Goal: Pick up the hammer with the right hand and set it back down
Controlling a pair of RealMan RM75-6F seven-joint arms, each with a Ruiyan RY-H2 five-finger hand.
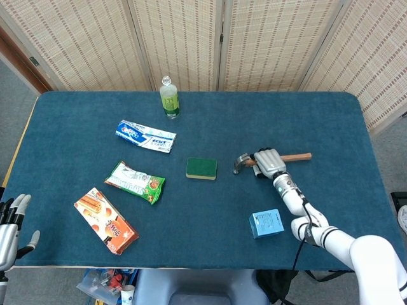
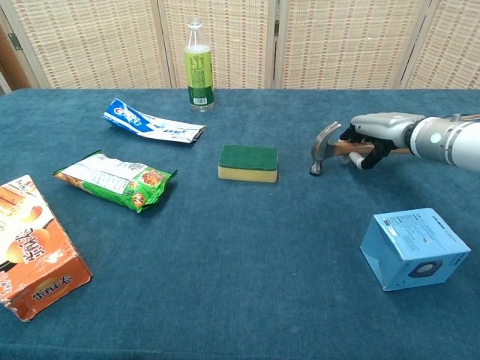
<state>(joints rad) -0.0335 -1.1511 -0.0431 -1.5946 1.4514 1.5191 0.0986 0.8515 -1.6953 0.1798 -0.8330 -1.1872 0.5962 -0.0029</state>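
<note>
The hammer has a grey metal head and a wooden handle. My right hand grips the handle just behind the head, fingers wrapped round it. The handle now tilts up off the blue cloth while the head points down, close to the table. In the head view my left hand hangs off the table's near left corner with its fingers spread and holds nothing; the chest view does not show it.
A green-topped sponge lies left of the hammer head. A light blue box stands in front of my right hand. Further left are a snack bag, an orange box, a toothpaste pack and a bottle.
</note>
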